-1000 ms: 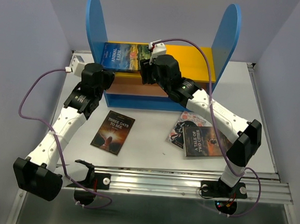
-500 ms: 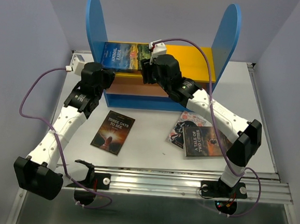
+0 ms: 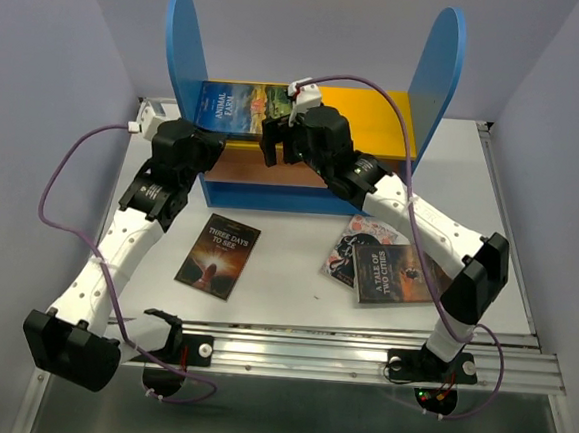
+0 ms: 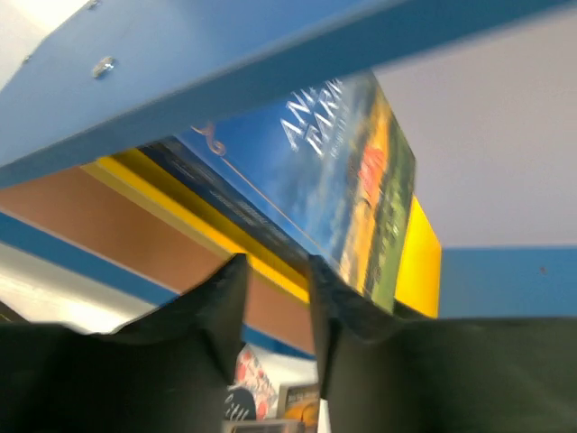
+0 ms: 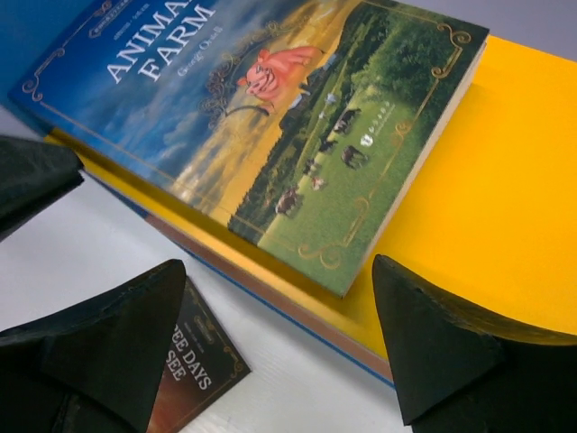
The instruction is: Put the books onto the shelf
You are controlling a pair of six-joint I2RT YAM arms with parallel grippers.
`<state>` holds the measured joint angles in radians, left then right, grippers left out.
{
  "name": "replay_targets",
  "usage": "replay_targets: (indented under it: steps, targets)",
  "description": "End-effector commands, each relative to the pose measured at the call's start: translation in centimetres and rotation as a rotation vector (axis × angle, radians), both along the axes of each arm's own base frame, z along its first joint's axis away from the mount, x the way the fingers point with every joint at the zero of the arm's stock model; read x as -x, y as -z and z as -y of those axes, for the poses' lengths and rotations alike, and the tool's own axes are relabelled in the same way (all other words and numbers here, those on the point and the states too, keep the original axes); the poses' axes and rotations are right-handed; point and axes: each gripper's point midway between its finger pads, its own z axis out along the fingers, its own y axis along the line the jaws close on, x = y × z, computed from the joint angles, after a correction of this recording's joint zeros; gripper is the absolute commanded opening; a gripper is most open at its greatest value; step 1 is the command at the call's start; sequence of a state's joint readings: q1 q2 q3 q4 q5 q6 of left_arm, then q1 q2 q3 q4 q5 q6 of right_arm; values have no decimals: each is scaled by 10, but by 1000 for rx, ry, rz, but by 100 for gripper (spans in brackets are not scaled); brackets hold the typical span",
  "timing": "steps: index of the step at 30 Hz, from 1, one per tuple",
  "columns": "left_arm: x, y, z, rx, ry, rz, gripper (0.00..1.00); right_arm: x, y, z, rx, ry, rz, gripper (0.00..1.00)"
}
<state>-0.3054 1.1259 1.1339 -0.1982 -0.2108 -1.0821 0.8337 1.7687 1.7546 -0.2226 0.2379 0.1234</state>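
Shelf [image 3: 187,53]: set at the far side of the counter [image 3: 294,282], with a yellow top board [image 3: 382,119] between two blue side panels.
Shelved book [image 3: 233,107]: "Animal Farm" is laid flat, cover up, on the left part of the top board, with its long axis along the board.
Right fingers [image 5: 117,352]: spread wide and holding nothing. They are held just in front of the shelved book's right end, which lies beyond the tips and not between them.
Left fingers [image 4: 203,311]: parted by a narrow gap in which nothing is gripped. They are held beside the shelf's left end, below the book's corner.
Brown book [image 3: 218,255]: left flat on the counter in front of the shelf. It lies toward the arm bases from both sets of fingers and nearer the left arm, its long axis running roughly from shelf to near edge, slightly slanted.
Overlapping books [image 3: 395,273]: left on the counter's right side beside the right forearm, a dark cover over a pale floral one.
Next move (judged): a descent and a pull back toward the bases are called for, the fingers being open and clear of the shelved book.
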Motion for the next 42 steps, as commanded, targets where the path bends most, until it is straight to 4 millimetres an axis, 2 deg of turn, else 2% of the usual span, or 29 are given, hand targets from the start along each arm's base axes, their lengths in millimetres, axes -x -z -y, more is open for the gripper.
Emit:
replay_targets:
  steps: [1, 2, 3, 4, 5, 6, 8, 9, 10, 11, 12, 13, 14, 17, 18, 19, 21, 22, 23, 26, 27, 28, 31, 33, 35, 38, 39, 41, 42]
  targets:
    - [24, -49, 8, -49, 130, 159, 49, 21, -50, 22, -106, 25, 76, 99]
    - [29, -44, 11, -60, 156, 158, 58, 26, -34, 27, -85, 28, 49, 100]
    - [38, -47, 16, -72, 211, 174, 78, 36, -46, 36, -109, 20, 61, 100]
    - [42, -39, 18, -80, 232, 167, 85, 43, -43, 41, -124, 20, 43, 100]
    - [50, -39, 23, -78, 269, 177, 91, 51, -21, 47, -100, 14, 4, 100]
    - [55, -35, 28, -79, 310, 174, 98, 64, -31, 58, -135, 9, 10, 100]
    - [62, -20, 32, -93, 354, 155, 99, 82, -20, 69, -163, 5, -53, 100]
    - [68, -14, 39, -89, 403, 146, 99, 91, 7, 76, -138, 5, -105, 100]
    - [72, -8, 43, -90, 431, 137, 99, 106, -1, 88, -188, 4, -118, 100]
    - [78, 7, 50, -99, 484, 115, 99, 116, 31, 99, -139, 15, -182, 100]
    - [82, 14, 53, -104, 506, 104, 99, 127, 28, 113, -153, 32, -185, 100]
    - [88, 30, 60, -119, 546, 78, 99, 136, 61, 129, -114, 96, -271, 100]
    - [89, 40, 60, -122, 549, 57, 99, 143, 61, 136, -123, 106, -293, 100]
    - [103, 66, 83, -150, 642, 24, 99, 163, 106, 181, -68, 276, -410, 100]
    - [113, 84, 98, -165, 705, -8, 99, 163, 114, 199, -47, 364, -410, 100]
    - [119, 91, 109, -169, 748, -16, 99, 172, 132, 216, -16, 439, -460, 100]
    - [129, 108, 135, -153, 854, -21, 99, 176, 139, 232, -14, 519, -466, 100]
    - [135, 103, 154, -135, 918, 36, 99, 177, 144, 239, -27, 560, -483, 100]
    - [137, 118, 163, -131, 954, 6, 99, 178, 153, 243, -20, 575, -502, 100]
    - [148, 121, 194, -124, 1075, 36, 99, 172, 169, 258, -12, 649, -544, 100]
    - [145, 128, 206, -134, 1099, 10, 99, 169, 181, 267, 8, 688, -572, 100]
    - [147, 131, 214, -147, 1127, 8, 99, 162, 189, 287, 0, 755, -611, 100]
    - [156, 147, 244, -150, 1225, -41, 99, 156, 213, 314, 3, 821, -671, 100]
    - [165, 161, 264, -150, 1284, -78, 99, 147, 220, 333, -52, 876, -690, 100]
    - [175, 170, 282, -137, 1342, -94, 99, 142, 221, 340, -100, 895, -693, 100]
    - [188, 171, 301, -100, 1408, -79, 99, 139, 227, 360, -104, 961, -688, 100]
    - [191, 173, 312, -93, 1430, -79, 99, 137, 228, 375, -125, 1011, -690, 100]
    - [190, 171, 322, -88, 1439, -71, 99, 135, 230, 383, -165, 1009, -693, 100]
    - [191, 180, 326, -90, 1444, -95, 99, 134, 230, 390, -179, 1024, -686, 100]
